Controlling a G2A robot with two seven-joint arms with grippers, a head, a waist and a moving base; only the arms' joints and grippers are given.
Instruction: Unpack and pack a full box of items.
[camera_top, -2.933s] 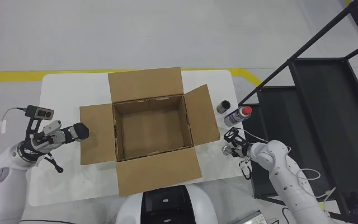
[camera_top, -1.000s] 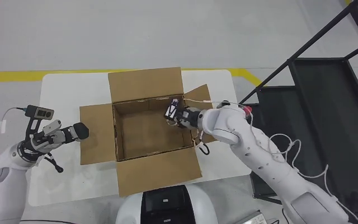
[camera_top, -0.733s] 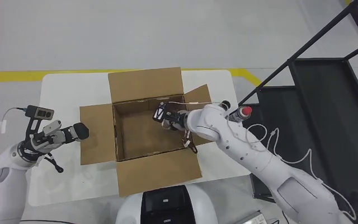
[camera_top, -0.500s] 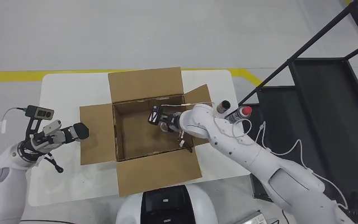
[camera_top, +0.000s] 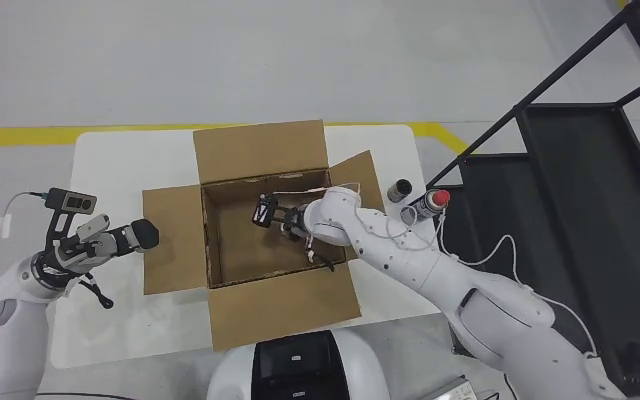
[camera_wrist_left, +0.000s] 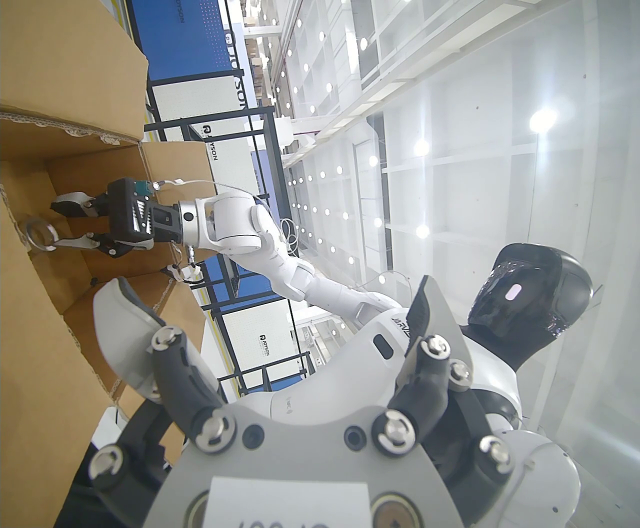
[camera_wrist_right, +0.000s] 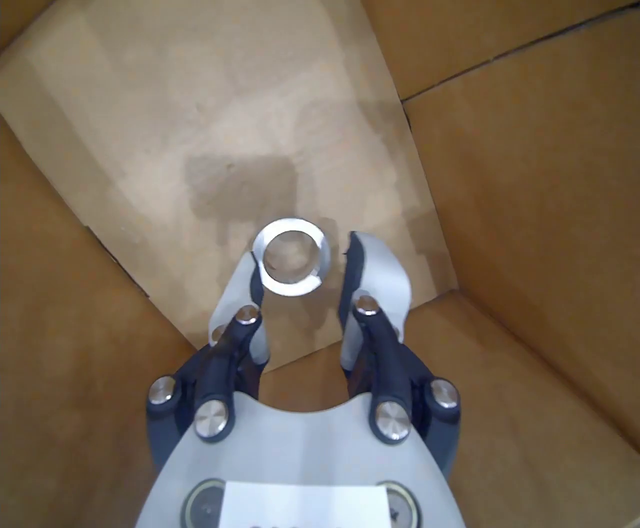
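**Item 1. Left gripper** (camera_wrist_left: 265, 320): held off the left side of the white table (camera_top: 110, 160), beside the box's left flap. Its fingers are spread wide with nothing between them.

**Item 2. Cardboard box** (camera_top: 262, 150): stands mid-table with all four flaps folded outward. The floor is bare brown board.

**Item 3. Metal ring** (camera_wrist_right: 291, 223), the task's thing: inside the box towards its right wall, at the tip of the right gripper. It is a bright, smooth band with a small notch in its rim. It touches one fingertip and stands apart from the other. Whether it rests on the box floor cannot be told.
- Handling, judged: rigid, light overall though dense for its size, not fragile.
- The polished face is likely slippery, and the ring is apt to roll if set on edge.
- Best hold: pinch across the outer diameter, or clamp the band through the hole, with the pads square to the metal.

**Item 4. Right gripper** (camera_wrist_right: 302, 250): reaches into the box over the right wall. The jaws are parted wider than the ring and clamp nothing.

**Item 5. Small dark canister** (camera_top: 400, 188): upright on the table, just right of the box's right flap.

**Item 6. Spray can** (camera_top: 424, 204): red-capped, just beside the canister, near the table's right edge.

**Item 7. Dark metal steps** (camera_top: 560, 200): off the table, far right.
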